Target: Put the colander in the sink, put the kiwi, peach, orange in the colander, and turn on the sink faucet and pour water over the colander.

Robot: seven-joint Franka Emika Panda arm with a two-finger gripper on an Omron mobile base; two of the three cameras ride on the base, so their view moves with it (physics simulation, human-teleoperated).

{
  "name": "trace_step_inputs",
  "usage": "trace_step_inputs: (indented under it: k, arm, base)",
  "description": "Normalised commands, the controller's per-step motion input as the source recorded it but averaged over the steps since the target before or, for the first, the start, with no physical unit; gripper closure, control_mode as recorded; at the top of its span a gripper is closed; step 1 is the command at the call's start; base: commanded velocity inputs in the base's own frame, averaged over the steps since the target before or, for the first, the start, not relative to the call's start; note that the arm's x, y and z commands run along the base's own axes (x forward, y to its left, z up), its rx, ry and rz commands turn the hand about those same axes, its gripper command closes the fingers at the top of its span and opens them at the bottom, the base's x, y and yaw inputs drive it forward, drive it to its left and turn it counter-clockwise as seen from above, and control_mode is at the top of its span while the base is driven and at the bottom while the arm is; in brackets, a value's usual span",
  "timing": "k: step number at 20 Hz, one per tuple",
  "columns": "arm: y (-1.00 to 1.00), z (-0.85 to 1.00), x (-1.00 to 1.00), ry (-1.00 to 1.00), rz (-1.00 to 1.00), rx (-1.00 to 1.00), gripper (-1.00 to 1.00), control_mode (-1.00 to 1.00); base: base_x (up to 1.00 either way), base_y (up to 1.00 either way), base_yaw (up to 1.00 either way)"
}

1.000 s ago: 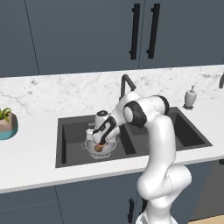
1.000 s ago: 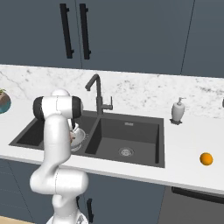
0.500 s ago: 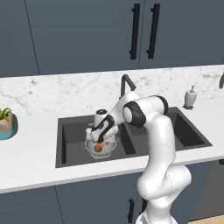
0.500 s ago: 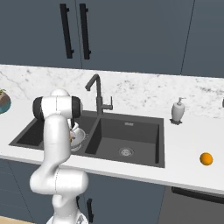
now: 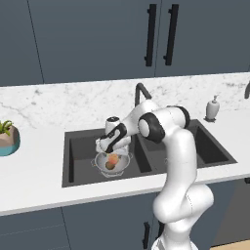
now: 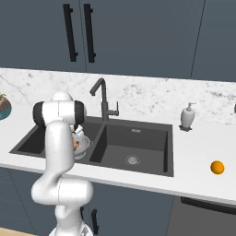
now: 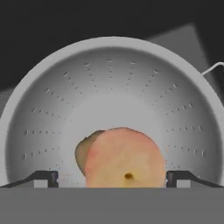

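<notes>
White marble counter (image 5: pixel 44 176) runs under dark blue cabinets (image 5: pixel 97 39), and our arm reaches down from it into the sink (image 5: pixel 78 146). We see two dark basins, and we are over the left one. That is where the colander (image 7: pixel 57 100) sits, so water can run through its little holes and down the drain.

Next comes the tall dark faucet (image 6: pixel 102 99), standing behind the wall between the two basins. We think its spout can swing over the colander later. A white soap dispenser (image 6: pixel 187 117) stands off to the right of the sink.

Our gripper (image 7: pixel 112 178) hangs just above the colander with its jaws spread wide. The peach (image 7: pixel 124 157) lies between the two fingertips (image 7: pixel 43 178), but they do not press on it, so we judge it is let go and resting in the bowl. The brown kiwi (image 7: pixel 85 148) peeks out right behind it, touching it.

Last is the orange (image 6: pixel 217 167). It sits alone on the counter, well apart to the right, so we think it is the next fruit to fetch.
</notes>
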Motion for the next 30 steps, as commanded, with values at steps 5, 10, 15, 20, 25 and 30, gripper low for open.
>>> trace_step_inputs:
  k: [5, 10, 15, 20, 25, 30]
  arm:
    - [-0.01, 0.49, -0.11, 0.06, -0.04, 0.0, -1.0, -1.0]
    - [-0.01, 0.4, -0.5, 0.0, -0.05, 0.0, -1.0, -1.0]
    - [-0.01, 0.37, -0.71, 0.02, -0.06, 0.0, -1.0, -1.0]
    - [-0.14, 0.29, -0.88, 0.01, -0.02, -0.02, -1.0, -1.0]
    - [-0.27, 0.22, -0.94, -0.03, 0.0, -0.06, -1.0, -1.0]
    - [-0.49, 0.38, -0.9, -0.02, 0.0, -0.01, -1.0, -1.0]
  base:
    - [0.0, 0.0, 0.0]
    - [0.0, 0.0, 0.0]
    - [0.0, 0.0, 0.0]
    - [0.0, 0.0, 0.0]
    - [0.0, 0.0, 0.0]
    - [0.0, 0.0, 0.0]
